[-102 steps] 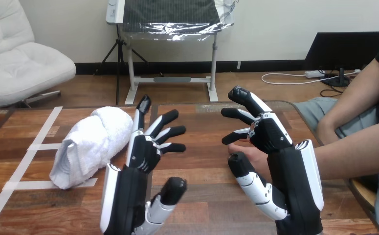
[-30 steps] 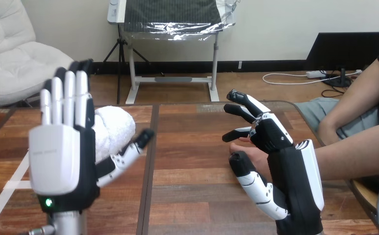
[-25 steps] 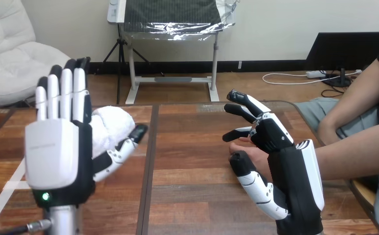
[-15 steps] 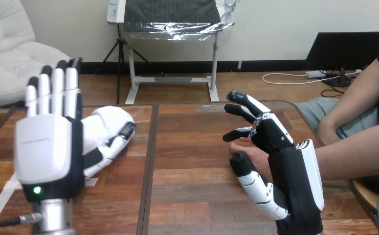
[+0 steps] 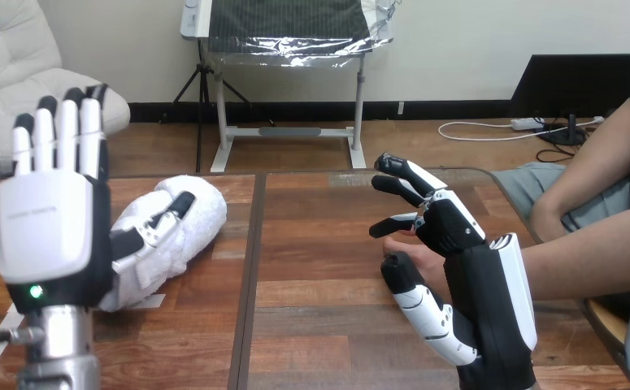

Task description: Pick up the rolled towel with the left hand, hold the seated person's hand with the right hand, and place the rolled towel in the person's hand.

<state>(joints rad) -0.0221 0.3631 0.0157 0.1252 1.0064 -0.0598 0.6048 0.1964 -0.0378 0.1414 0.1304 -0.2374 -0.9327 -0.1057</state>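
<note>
Two hands open, neither one gripping anything.
My left hand point(image 5: 47, 236) stands upright at the view's left, its glossy white back shell toward me, fingers straight and together, thumb stretched out in front of the rolled towel point(image 5: 193, 213). The towel is a soft, nubbly white cylinder lying on the plank-grained wooden table point(image 5: 319, 268), left of the middle seam. My right hand point(image 5: 458, 231) hovers, jointed fingers spread and loosely bent, over the person's hand point(image 5: 415, 258); I cannot tell whether they touch.
</note>
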